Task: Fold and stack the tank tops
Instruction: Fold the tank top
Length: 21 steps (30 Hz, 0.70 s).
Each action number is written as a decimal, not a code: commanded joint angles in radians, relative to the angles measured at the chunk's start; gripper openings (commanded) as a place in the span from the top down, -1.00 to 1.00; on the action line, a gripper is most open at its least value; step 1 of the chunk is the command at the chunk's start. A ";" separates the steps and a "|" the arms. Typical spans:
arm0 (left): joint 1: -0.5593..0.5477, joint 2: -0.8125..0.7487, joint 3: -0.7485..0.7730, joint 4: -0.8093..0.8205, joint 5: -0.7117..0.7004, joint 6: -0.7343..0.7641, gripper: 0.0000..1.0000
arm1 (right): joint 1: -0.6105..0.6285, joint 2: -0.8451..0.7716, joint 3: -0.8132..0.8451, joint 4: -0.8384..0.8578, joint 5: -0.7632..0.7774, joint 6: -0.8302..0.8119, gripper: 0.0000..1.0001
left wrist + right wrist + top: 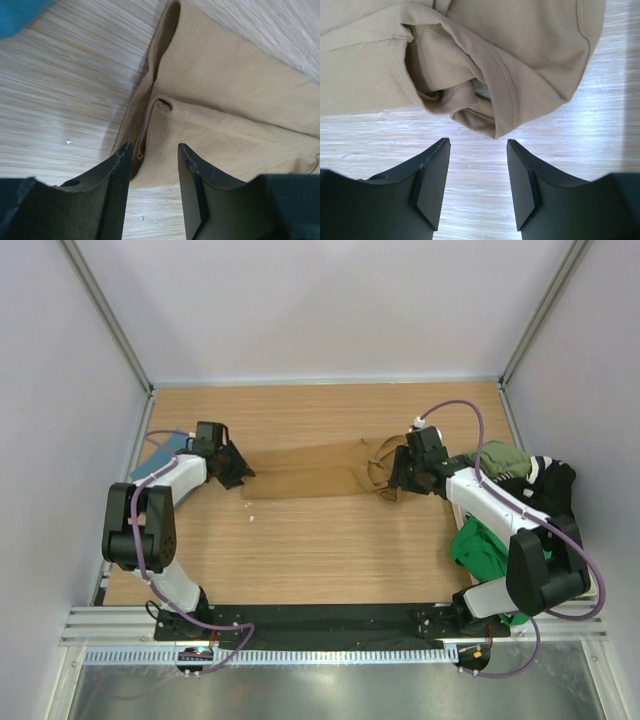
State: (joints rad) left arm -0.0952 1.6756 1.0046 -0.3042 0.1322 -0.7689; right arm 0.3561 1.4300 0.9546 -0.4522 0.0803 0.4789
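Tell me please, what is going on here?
Two robot arms are working on the tan tank top, which lies stretched out as a long folded strip. The left gripper is at its hem end, jaws apart at the folded corner. The right gripper is at the strap end, jaws open just short of the cloth. A teal top lies far left; other tops are piled on the right.

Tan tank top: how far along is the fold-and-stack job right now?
Done: the tan ribbed tank top looks doubled into a long strip; a teal blue cloth top sits at the left edge. In hand: the left hand at its hem and the right hand at its straps, both open, gripping nothing. Left: its crosswise folds, stacking, and the green top, olive top and black top heaped on the right.
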 commanded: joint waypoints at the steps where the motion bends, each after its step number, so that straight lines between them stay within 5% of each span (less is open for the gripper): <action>1: -0.003 0.045 0.057 0.020 0.007 0.040 0.16 | -0.008 -0.068 -0.023 0.066 -0.005 0.032 -0.11; 15: -0.005 0.136 0.072 -0.004 -0.016 0.060 0.09 | -0.014 -0.122 -0.257 0.234 -0.025 0.208 -0.46; 21: -0.003 0.202 0.112 -0.026 -0.048 0.068 0.54 | -0.016 -0.022 -0.221 0.253 0.102 0.233 -0.46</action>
State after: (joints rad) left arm -0.0986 1.8240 1.0920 -0.3080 0.1249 -0.7246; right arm 0.3447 1.3792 0.6941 -0.2703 0.0971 0.6682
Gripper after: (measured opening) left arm 0.264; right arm 0.733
